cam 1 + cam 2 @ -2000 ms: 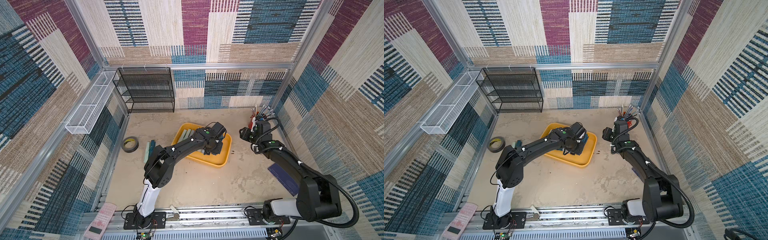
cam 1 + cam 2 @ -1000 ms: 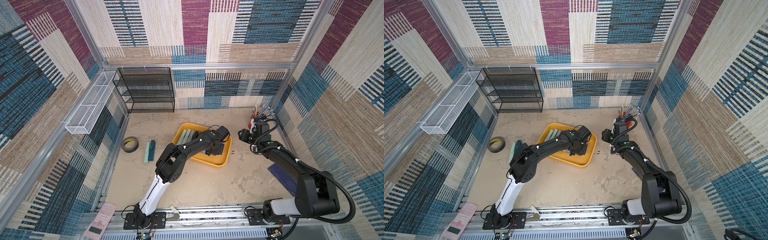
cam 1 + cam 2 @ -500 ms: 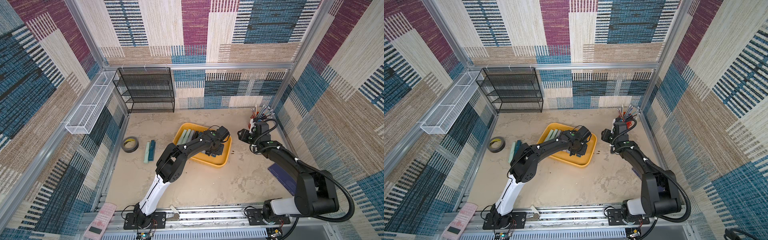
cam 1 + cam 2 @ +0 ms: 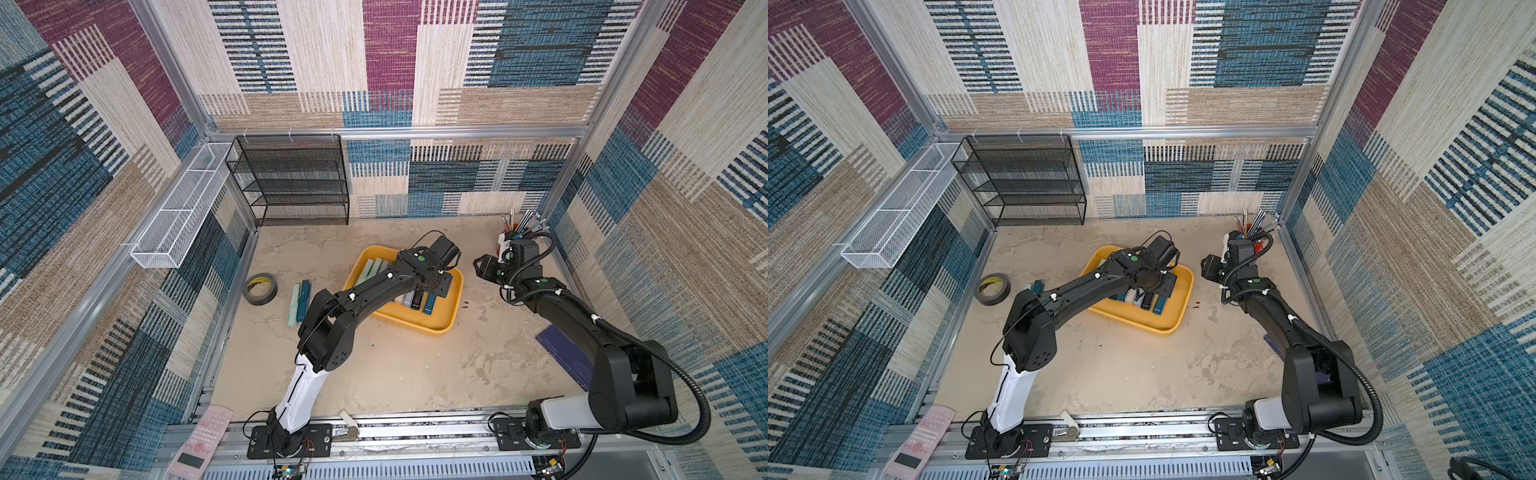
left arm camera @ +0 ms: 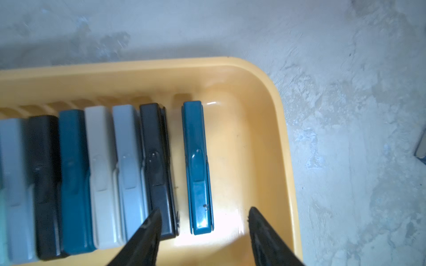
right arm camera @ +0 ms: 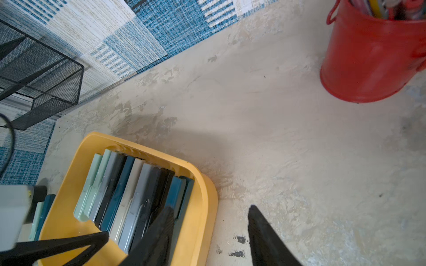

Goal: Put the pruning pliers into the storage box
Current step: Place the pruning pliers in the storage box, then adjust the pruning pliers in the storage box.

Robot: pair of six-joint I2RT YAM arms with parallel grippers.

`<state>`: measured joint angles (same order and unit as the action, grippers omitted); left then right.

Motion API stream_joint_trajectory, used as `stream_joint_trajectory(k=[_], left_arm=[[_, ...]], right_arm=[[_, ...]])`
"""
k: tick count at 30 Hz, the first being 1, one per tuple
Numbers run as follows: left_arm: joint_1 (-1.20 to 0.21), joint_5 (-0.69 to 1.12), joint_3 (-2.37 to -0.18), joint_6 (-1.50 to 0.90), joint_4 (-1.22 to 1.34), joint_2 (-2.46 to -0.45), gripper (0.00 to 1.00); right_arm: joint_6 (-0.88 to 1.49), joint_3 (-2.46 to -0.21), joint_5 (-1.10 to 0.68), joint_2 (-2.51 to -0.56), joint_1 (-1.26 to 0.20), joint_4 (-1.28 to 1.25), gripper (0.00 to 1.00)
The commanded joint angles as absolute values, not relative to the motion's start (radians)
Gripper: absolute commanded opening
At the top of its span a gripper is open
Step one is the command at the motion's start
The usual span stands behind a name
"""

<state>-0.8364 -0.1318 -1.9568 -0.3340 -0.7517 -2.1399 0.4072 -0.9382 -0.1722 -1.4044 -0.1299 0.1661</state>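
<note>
The yellow storage box (image 4: 415,328) (image 4: 1142,326) sits mid-table with a row of several pruning pliers in it, grey, black, teal and cream. My left gripper (image 5: 204,211) hangs open over the box's end. A teal pliers (image 5: 197,165) lies flat on the box floor between the fingertips, apart from both and a little off the row. Two more pliers, pale green and teal (image 4: 299,301), lie on the table left of the box. My right gripper (image 6: 208,213) (image 4: 482,266) hovers open and empty beside the box's right rim (image 6: 207,207).
A black tape roll (image 4: 259,289) lies left of the loose pliers. A black mesh rack (image 4: 291,178) stands at the back and a white wire basket (image 4: 178,208) hangs on the left wall. A red bucket of pens (image 6: 368,57) stands behind the right gripper. A dark blue pad (image 4: 569,353) lies near right.
My left gripper's jaws have spread apart and let go of the teal pliers, which now rests in the box. The right arm has barely moved.
</note>
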Motion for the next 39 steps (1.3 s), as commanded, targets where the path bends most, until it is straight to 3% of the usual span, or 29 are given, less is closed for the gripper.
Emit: stream_joint_trajectory(k=[1,13,22,39], left_arm=[[-0.793,-0.178,-1.914,-0.245,-0.747,-2.075,0.64],[-0.448,-0.189,-1.508,-0.226,-0.562,-1.761,0.71],[-0.285,-0.069,-1.359,-0.214,-0.495,-1.742,0.7],[-0.251,0.059,-1.364,-0.213,-0.462,-1.848,0.46]], right_arm=[[0.384,-0.969,-0.195,-1.407,-0.153,0.194,0.53],[0.421,-1.131,-0.143,-1.523,-0.348,0.351,0.61],[0.576,-1.125,-0.142,-1.602,-0.443,0.361,0.63],[0.701,-1.085,-0.156,-1.741,-0.476,0.316,0.63]])
